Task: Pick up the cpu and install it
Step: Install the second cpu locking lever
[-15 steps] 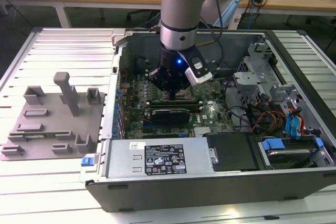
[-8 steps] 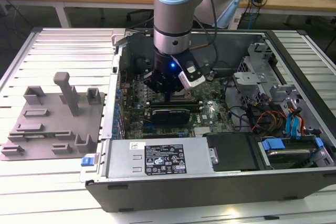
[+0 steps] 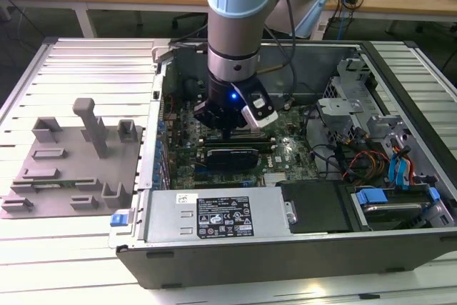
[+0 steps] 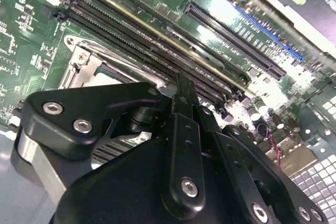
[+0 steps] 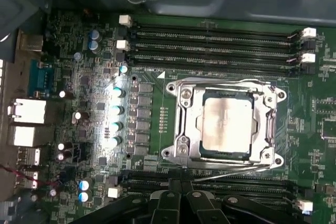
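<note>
CPU lying flat in the metal-framed socket of the green motherboard, pale top facing up, edges square with the frame, nearly square so no clear long axis, seated inside the frame opening with metal on all four sides. Rows of dark memory slots running parallel along two opposite sides of the socket, white latches at their ends. Pincer hanging low inside the open computer case, directly over the motherboard, in the exterior view; black linkage of the pincer close above the socket corner in the second wrist view, nothing seen pinched; its fingers pressed together. Tight room around the socket: slots on either side, a column of capacitors just beside it, case walls beyond. Grey tray with upright plastic blocks resting on the ribbed counter on the exterior view's left, right beside the case. Drive bays and coloured cables crowding the case on the exterior view's right.
</note>
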{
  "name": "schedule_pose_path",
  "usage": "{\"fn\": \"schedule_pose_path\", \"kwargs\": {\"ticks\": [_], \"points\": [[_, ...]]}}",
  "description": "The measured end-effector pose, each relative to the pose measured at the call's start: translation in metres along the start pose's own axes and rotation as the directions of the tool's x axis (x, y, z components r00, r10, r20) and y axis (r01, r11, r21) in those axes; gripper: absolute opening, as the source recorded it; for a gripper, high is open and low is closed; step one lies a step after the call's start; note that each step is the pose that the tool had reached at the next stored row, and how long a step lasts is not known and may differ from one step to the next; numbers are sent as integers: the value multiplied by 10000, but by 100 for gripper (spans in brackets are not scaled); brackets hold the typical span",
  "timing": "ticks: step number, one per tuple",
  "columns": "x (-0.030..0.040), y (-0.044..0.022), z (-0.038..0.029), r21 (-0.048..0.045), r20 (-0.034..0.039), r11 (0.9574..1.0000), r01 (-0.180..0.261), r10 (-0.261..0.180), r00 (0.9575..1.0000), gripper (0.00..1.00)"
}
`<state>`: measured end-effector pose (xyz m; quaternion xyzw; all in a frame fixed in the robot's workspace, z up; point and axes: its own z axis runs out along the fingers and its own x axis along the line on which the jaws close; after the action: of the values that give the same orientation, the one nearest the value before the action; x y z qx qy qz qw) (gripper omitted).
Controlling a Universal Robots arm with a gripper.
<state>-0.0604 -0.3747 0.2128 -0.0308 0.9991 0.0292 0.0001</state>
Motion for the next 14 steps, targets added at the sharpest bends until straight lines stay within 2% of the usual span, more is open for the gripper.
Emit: {"fn": "schedule_pose_path", "kwargs": {"ticks": [1, 2, 4, 5, 7, 10, 14], "points": [[3, -4, 0, -23, 2, 10000, 0, 0, 10000, 11], [9, -8, 0, -88, 7, 10000, 1, -1, 10000, 11], [27, -14, 18, -395, 31, 9992, 20, -19, 10000, 11], [41, -14, 31, -520, 40, 9986, 24, -22, 10000, 11], [61, -14, 56, -669, 56, 9978, 32, -28, 10000, 11], [70, -16, 93, -808, 73, 9967, 34, -28, 10000, 11], [69, -16, 99, -827, 75, 9966, 36, -30, 10000, 11]]}}
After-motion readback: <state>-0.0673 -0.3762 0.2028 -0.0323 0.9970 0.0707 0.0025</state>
